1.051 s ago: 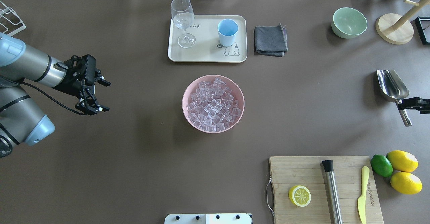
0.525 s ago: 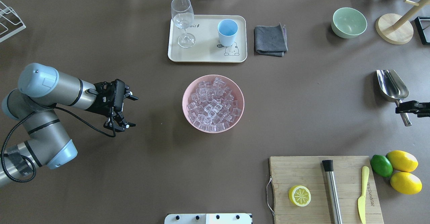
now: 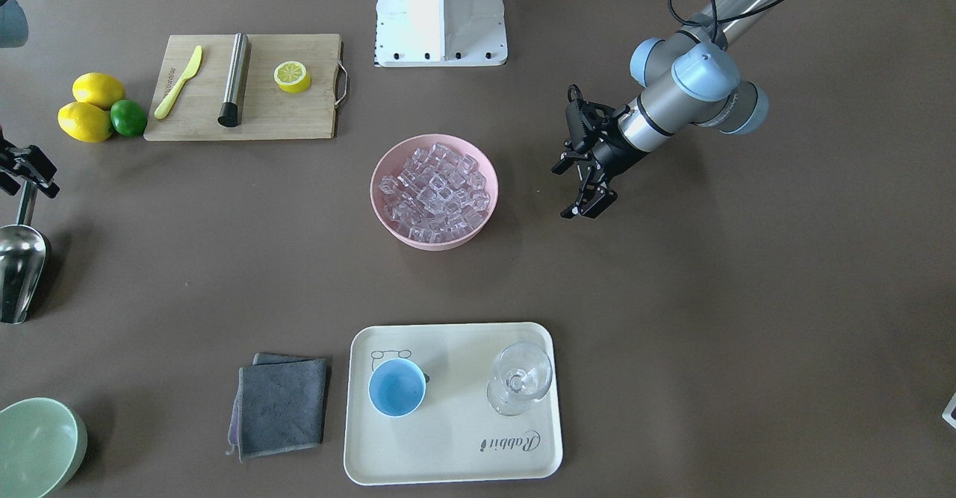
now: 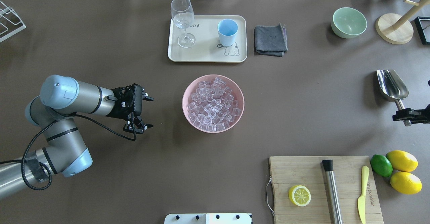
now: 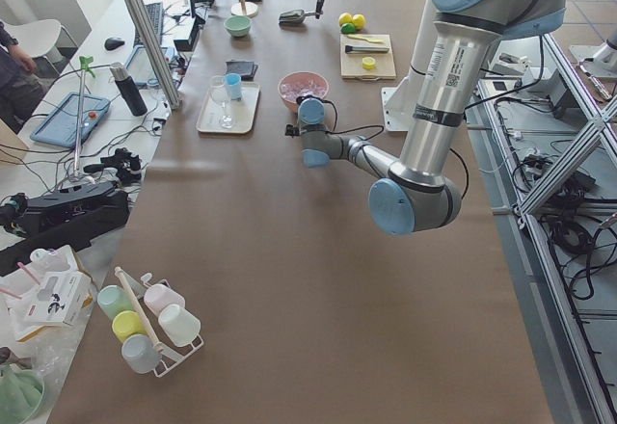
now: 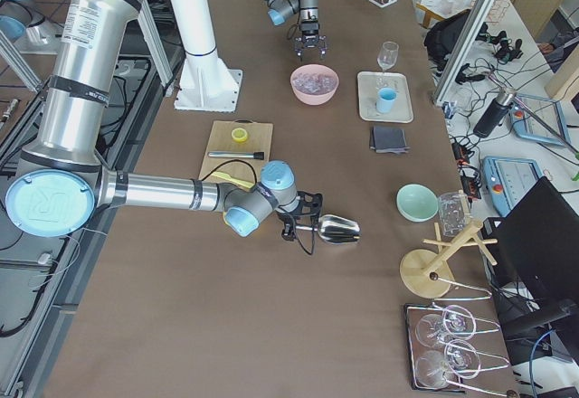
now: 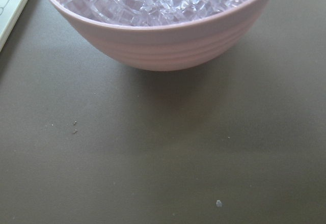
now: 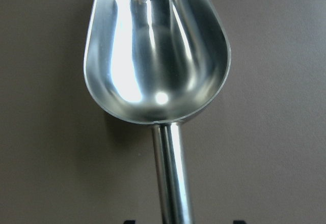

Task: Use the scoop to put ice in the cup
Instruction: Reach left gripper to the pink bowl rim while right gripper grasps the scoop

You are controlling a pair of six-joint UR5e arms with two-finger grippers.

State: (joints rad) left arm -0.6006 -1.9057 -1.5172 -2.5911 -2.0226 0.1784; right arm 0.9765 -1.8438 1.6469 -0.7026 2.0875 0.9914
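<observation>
1. Left claw (image 4: 147, 112): jaws spread, holding nothing. It hangs over bare worktop (image 4: 134, 177) left of centre in the overhead view, pointing at the bowl (image 4: 185, 100), near it but apart.
2. Right claw (image 4: 401, 114): at the right edge of the overhead view. The jaws are spread, 1 finger on each side of the scoop (image 4: 391, 86) handle. In the right wrist view both tips stand clear of the handle, not pinching it.
3. Scoop: lies flat on the worktop at the right edge, mid-height, with its trough face up and empty.
4. Bowl: pink, at centre frame, heaped with ice (image 4: 212, 104).
5. Cup (image 4: 227, 32): light blue and upright on the tray (image 4: 201, 57) at top centre, with 1 glass (image 4: 183, 20) to its left.
6. Cloth (image 4: 270, 40): grey and folded, just right of the tray.
7. Board (image 4: 302, 170): lower right, bearing 1 lemon half (image 4: 299, 195), 1 rod (image 4: 332, 190) and 1 yellow knife (image 4: 362, 193).
</observation>
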